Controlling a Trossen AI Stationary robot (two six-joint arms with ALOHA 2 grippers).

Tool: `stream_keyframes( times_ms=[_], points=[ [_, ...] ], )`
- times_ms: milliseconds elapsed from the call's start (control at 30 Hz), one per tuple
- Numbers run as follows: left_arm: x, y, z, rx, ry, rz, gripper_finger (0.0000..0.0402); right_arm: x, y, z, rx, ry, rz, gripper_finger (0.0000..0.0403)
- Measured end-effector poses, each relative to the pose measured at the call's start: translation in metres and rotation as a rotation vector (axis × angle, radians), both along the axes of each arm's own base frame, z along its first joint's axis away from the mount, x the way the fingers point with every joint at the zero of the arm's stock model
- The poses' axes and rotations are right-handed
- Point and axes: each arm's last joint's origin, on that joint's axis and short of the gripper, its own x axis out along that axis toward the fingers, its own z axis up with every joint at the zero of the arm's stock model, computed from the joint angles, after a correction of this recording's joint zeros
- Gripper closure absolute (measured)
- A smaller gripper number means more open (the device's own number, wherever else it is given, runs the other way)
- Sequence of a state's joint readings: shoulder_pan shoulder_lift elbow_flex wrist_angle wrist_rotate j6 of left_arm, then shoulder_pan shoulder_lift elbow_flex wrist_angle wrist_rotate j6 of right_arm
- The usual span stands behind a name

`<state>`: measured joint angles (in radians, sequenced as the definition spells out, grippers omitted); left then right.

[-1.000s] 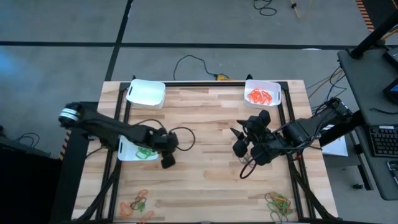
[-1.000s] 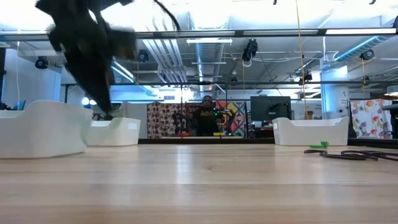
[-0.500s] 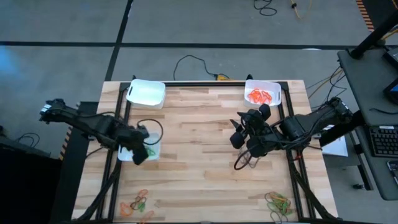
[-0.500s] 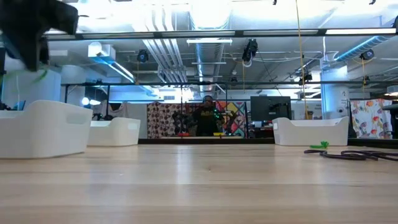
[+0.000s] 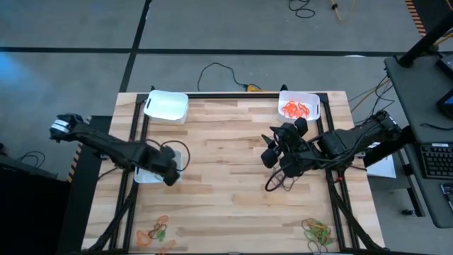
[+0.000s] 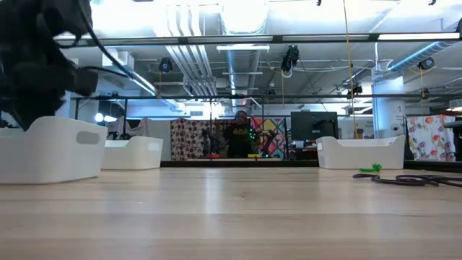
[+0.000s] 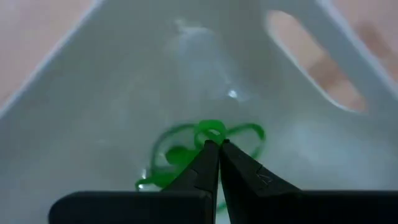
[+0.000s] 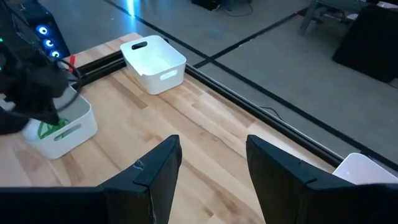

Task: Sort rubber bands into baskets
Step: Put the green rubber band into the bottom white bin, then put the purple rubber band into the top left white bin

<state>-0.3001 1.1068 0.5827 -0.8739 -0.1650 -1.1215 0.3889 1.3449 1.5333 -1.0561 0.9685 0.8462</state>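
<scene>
Presently the left hand [image 7: 214, 146] is down inside the near-left basket [image 5: 144, 172], its two fingers pressed together at the tips, directly over a tangle of green rubber bands [image 7: 205, 146] lying on the basket floor. Whether a band is pinched between the tips cannot be told; the fingers meet right at the green loops. In the low view this hand [image 6: 29, 79] shows as a dark mass just above that basket's [image 6: 50, 148] rim.

Well away across the wooden surface [image 5: 226, 191], the right hand [image 5: 272, 157] hangs above bare boards, fingers spread apart and holding nothing; its wrist view shows the two fingers [image 8: 155, 171] parted with open wood between them. Just behind it stands the far-right basket [image 5: 299, 106], holding orange rubber bands [image 5: 296, 109]. The far-left basket [image 5: 167, 105] stands beyond the left hand.

Loose mixed rubber bands [image 5: 156, 231] lie at the near edge on the left hand's side, and another cluster [image 5: 317, 231] at the near edge on the right hand's side.
</scene>
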Motion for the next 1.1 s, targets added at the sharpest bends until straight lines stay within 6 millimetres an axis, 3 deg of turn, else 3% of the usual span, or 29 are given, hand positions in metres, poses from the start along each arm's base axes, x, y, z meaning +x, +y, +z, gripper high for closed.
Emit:
stream_keyframes(
  times_ms=[133, 300, 500, 633, 733, 867, 1100],
  points=[
    [0.009, -0.002, -0.004, 0.026, 0.054, -0.008, 0.0387, 0.000, 0.000, 0.000, 0.012, -0.010, -0.006, 0.0225],
    [0.020, -0.006, 0.013, 0.042, 0.113, -0.065, 0.0332, 0.000, 0.001, 0.000, 0.024, -0.005, 0.003, 0.0225],
    [0.025, -0.008, 0.068, 0.053, 0.177, -0.124, 0.0248, 0.000, 0.001, -0.001, 0.027, 0.008, 0.018, 0.0225],
    [0.030, -0.020, 0.113, -0.107, 0.053, -0.237, 0.0210, 0.000, 0.000, -0.001, 0.012, 0.023, 0.027, 0.0225],
    [0.030, -0.033, 0.131, -0.194, -0.007, -0.284, 0.0203, 0.000, 0.000, -0.001, 0.012, 0.023, 0.027, 0.0225],
    [0.026, -0.056, 0.127, -0.285, 0.011, -0.321, 0.0205, 0.000, 0.000, -0.001, 0.012, 0.023, 0.027, 0.0225],
    [0.012, -0.118, 0.085, -0.503, 0.117, -0.422, 0.0221, 0.000, 0.000, -0.001, 0.012, 0.024, 0.028, 0.0225]
  ],
)
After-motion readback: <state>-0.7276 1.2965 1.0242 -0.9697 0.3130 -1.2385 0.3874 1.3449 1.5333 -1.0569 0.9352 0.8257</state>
